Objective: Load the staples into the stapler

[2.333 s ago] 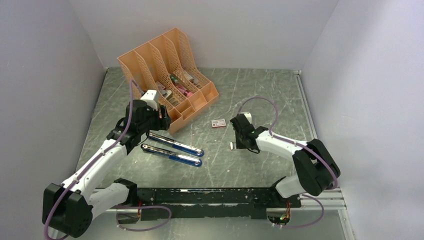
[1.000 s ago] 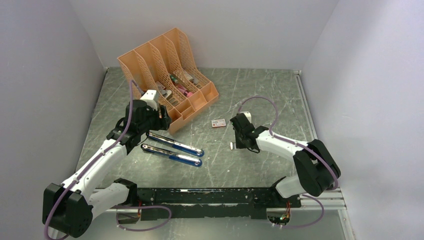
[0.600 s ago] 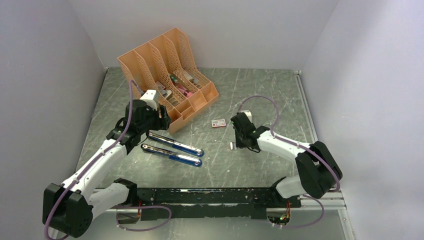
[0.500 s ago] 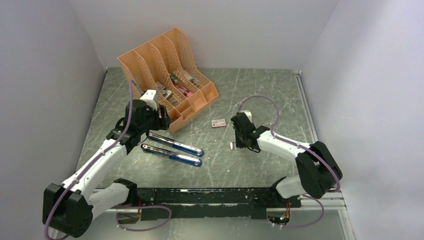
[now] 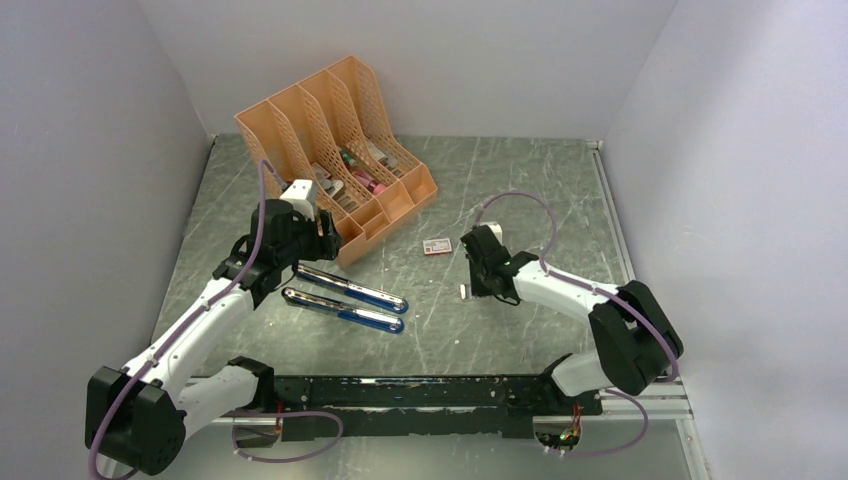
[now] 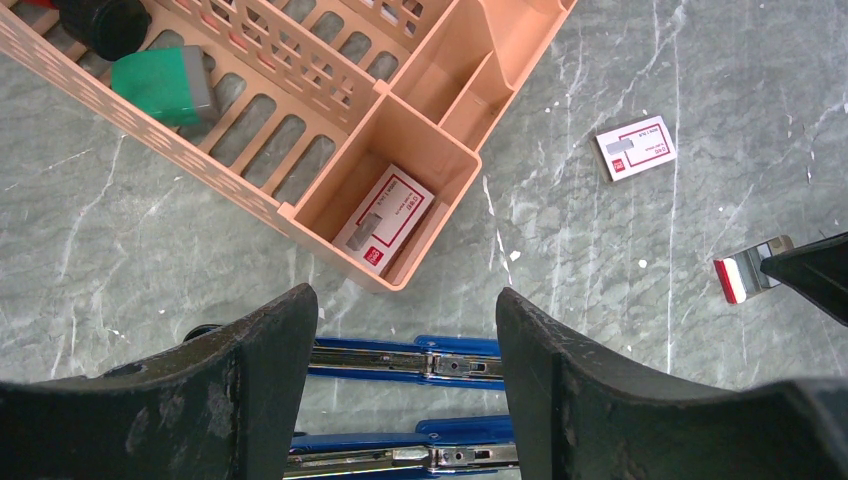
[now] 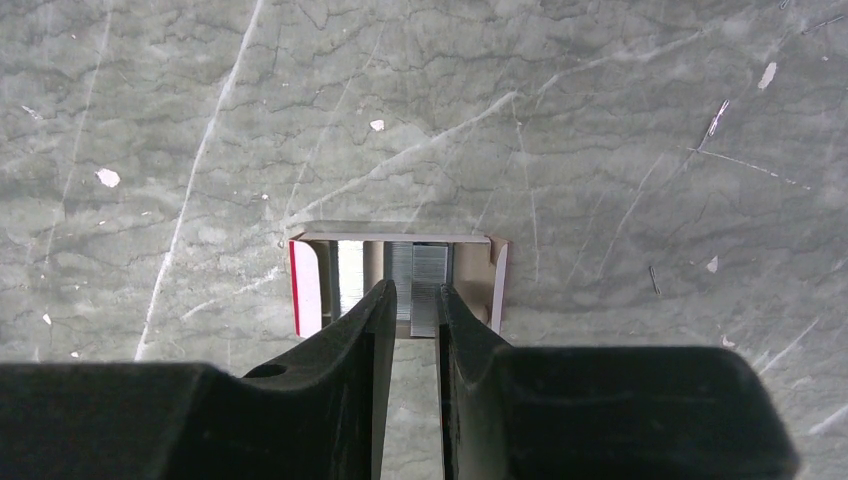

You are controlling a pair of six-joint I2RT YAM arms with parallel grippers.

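Observation:
Two blue staplers lie on the table, side by side with their metal channels facing up. My left gripper hovers open above their left ends, and both staplers show between the fingers. The staples are a silvery strip lying in a small opened card tray with a red edge. My right gripper reaches down into that tray, its fingers slightly apart around the near end of the strip.
An orange desk organizer stands at the back left, holding a white-and-red box and a green item. A little closed white-and-red box lies between the organizer and my right gripper.

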